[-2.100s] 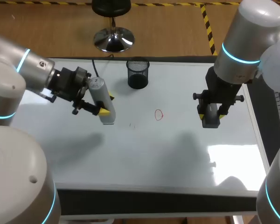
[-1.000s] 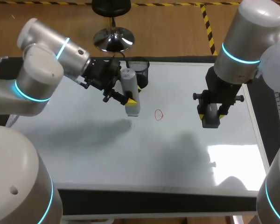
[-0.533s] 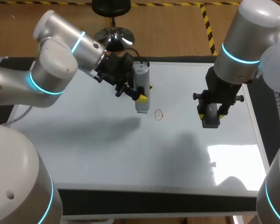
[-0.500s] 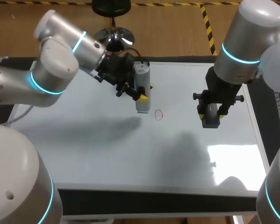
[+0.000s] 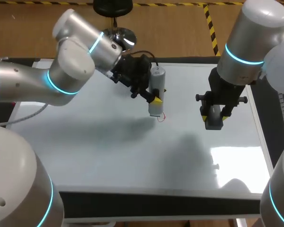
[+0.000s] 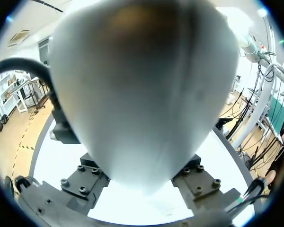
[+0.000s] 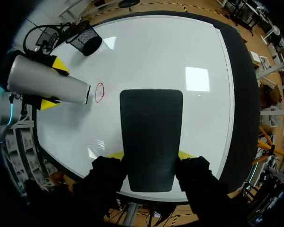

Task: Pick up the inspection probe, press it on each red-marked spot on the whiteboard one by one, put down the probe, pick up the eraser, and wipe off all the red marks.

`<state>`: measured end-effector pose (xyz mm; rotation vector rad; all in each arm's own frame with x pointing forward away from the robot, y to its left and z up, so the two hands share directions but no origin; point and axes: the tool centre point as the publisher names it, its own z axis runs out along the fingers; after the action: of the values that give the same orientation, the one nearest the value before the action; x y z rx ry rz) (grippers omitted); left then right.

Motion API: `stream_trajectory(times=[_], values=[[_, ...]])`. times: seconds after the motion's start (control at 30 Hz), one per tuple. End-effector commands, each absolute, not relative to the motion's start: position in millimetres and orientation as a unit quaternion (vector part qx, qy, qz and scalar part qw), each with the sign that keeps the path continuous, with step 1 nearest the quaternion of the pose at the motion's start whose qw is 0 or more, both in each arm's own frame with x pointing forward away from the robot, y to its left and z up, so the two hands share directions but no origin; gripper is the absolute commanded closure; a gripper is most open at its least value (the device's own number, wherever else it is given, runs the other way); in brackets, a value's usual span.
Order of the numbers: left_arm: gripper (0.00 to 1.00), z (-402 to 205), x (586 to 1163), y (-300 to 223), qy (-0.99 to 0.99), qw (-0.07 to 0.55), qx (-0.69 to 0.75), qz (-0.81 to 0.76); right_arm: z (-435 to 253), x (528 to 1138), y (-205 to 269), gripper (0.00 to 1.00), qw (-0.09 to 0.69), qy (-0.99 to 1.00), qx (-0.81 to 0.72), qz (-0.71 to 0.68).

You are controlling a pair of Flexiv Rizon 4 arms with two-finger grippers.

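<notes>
Grey probe sits clamped between the left gripper's yellow tips, at the far middle of the whiteboard. We note its lower end just beside the red mark; contact not resolvable. Right of that, the right gripper is over the whiteboard, fingers closed on the black eraser.

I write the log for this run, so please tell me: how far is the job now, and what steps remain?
Done: the inspection probe is up, clamped in the left pincer. In hand: its tip sits just beside the one red mark visible on the whiteboard, not on it. Left: press the mark, put the probe down, wipe; the right pincer holds the eraser ready.
</notes>
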<state>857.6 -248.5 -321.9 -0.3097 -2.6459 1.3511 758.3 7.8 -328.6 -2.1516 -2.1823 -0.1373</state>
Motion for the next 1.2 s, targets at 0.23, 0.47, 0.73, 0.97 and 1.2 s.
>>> stream_trajectory(times=[0.23,0.47,0.73,0.97,1.2], values=[[1.00,-340.3,862.8,-265.0,-0.881,0.084,-0.105,0.454,-328.2,757.8,6.6,1.00,0.037,-0.711,-0.700,-0.046],[1.00,-346.7,860.5,-264.0,-0.889,0.081,-0.098,0.440,-328.2,757.8,6.6,1.00,0.037,-0.711,-0.700,-0.046],[1.00,-347.0,856.3,-260.7,-0.892,0.075,-0.097,0.435,-328.2,757.8,6.6,1.00,0.037,-0.711,-0.700,-0.046],[1.00,-353.5,854.8,-260.7,-0.890,0.075,-0.095,0.439,-328.2,757.8,6.6,1.00,0.037,-0.711,-0.700,-0.046],[1.00,-359.9,852.1,-259.7,-0.889,0.075,-0.091,0.443,-328.2,757.8,6.6,1.00,0.037,-0.711,-0.700,-0.046]])
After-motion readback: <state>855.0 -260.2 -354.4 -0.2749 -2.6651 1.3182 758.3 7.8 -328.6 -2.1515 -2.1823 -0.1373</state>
